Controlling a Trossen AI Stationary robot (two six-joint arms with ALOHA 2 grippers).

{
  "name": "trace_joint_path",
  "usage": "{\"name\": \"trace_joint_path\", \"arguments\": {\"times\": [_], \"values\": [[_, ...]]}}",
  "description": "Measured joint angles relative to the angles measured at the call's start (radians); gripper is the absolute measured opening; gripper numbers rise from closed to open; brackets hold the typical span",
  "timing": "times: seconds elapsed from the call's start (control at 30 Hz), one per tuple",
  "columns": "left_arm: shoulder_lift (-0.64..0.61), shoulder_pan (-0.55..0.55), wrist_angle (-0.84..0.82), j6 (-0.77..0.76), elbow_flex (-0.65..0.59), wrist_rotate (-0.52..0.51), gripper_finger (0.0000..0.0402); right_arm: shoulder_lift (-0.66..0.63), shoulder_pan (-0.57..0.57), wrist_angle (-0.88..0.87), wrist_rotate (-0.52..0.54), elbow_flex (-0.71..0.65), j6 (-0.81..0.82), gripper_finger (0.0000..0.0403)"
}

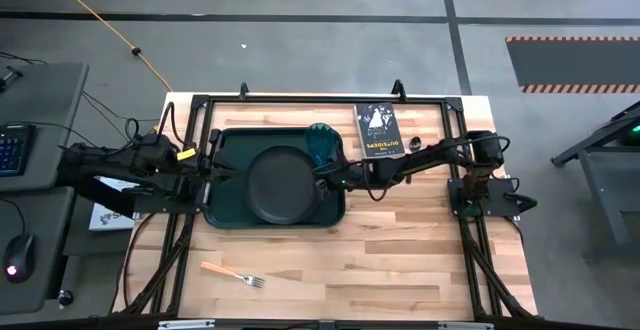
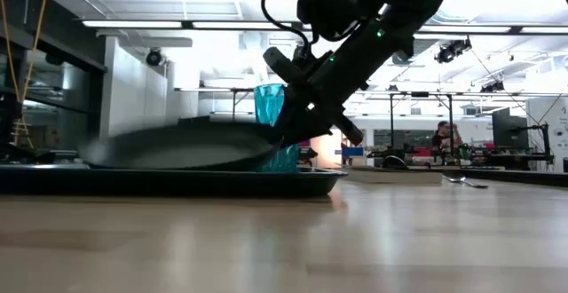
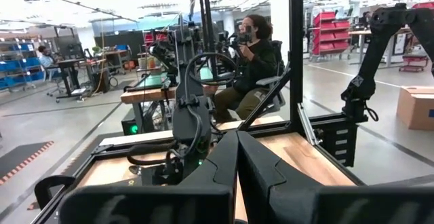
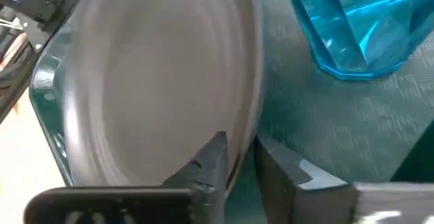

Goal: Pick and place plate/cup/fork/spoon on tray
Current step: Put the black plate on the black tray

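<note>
Fork (image 1: 232, 274) lying on bare table (image 1: 400, 260) near front edge, well apart from tray (image 1: 225, 213). Plate (image 1: 282, 184) held tilted just above tray, right gripper (image 1: 324, 182) pinching its rim, fingers (image 4: 211, 159) clamped either side. Cup (image 1: 322, 142) standing upright in tray's far right corner, just behind gripper. Book (image 1: 378, 127) lying beyond tray. Left gripper (image 1: 205, 170) waiting at tray's left edge, fingers together.

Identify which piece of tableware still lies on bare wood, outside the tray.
The fork, with its orange handle, lies alone on the table near the front edge. The cup is inside the tray and the plate is held just above it, the right gripper at the plate's rim.
</note>
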Motion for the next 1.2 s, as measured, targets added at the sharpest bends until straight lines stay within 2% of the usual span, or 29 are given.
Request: {"name": "trace_joint_path", "arguments": {"times": [0.2, 0.43, 0.67, 0.8, 0.93, 1.1, 1.2], "values": [[0.0, 0.0, -0.001, 0.0, 0.0, 0.0, 0.0, 0.003, 0.0, 0.005, 0.015, 0.0, -0.008, 0.011], [0.0, 0.0, -0.006, 0.0, 0.0, 0.0, 0.0, 0.003, 0.0, 0.016, 0.015, 0.0, -0.024, 0.0143], [0.0, 0.0, -0.019, -0.001, 0.0, 0.0, 0.0, -0.007, -0.015, -0.005, -0.116, 0.0, -0.16, 0.0149], [0.0, 0.0, -0.024, -0.003, 0.0, 0.0, 0.0, -0.05, -0.011, -0.066, -0.1, 0.0, -0.242, 0.0148], [0.0, 0.0, -0.031, -0.01, 0.0, 0.0, 0.0, -0.073, 0.019, -0.165, -0.001, 0.0, -0.294, 0.0123], [0.0, 0.0, -0.036, -0.019, 0.0, 0.0, 0.0, -0.033, 0.074, -0.212, 0.069, 0.0, -0.293, 0.0021], [0.0, 0.0, -0.034, -0.019, 0.0, -0.003, 0.0, -0.003, 0.101, -0.13, 0.104, 0.0, -0.292, 0.0014]]}}
